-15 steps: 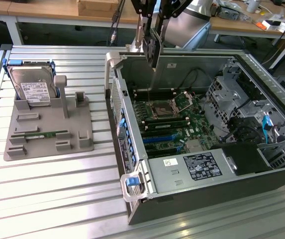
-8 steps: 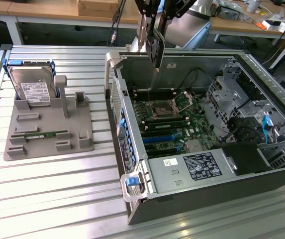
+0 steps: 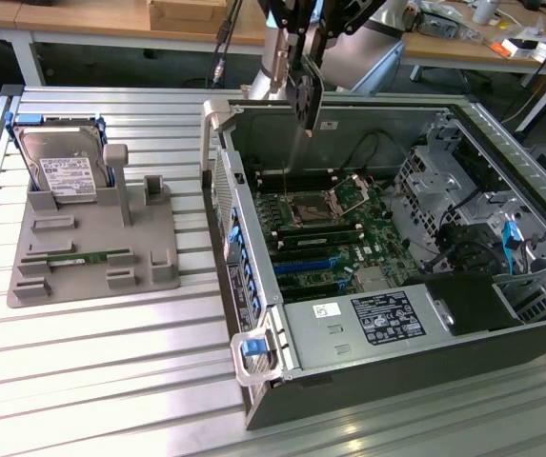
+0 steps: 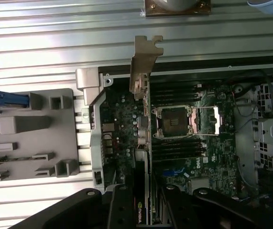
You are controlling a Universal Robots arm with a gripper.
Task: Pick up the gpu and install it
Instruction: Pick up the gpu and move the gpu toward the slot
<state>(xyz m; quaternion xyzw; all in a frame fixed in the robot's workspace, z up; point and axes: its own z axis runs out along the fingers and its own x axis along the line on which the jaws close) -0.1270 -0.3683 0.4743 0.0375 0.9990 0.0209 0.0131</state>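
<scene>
Hanging over the open computer case (image 3: 244, 276), the gripper (image 3: 303, 67) clamps the gpu (image 3: 307, 100) between its 2 fingers (image 4: 122, 210). The card is held on edge and points down toward the motherboard (image 3: 334, 233). It is in the air, clear of the board, above the case's back corner on the exterior view's left, near the processor socket (image 3: 325, 205). In the wrist view the card's silvery bracket (image 4: 145, 57) is at the end farthest from the fingers, close to the case's rear wall, and a green logo shows on the card's edge beside the grip. Well apart, on the exterior view's left, a grey holder (image 3: 91, 271) rests on the ribbed metal table (image 3: 111, 390). It carries 1 hard drive (image 3: 63, 171) standing upright and 1 memory stick (image 3: 77, 257) standing on its long edge.
</scene>
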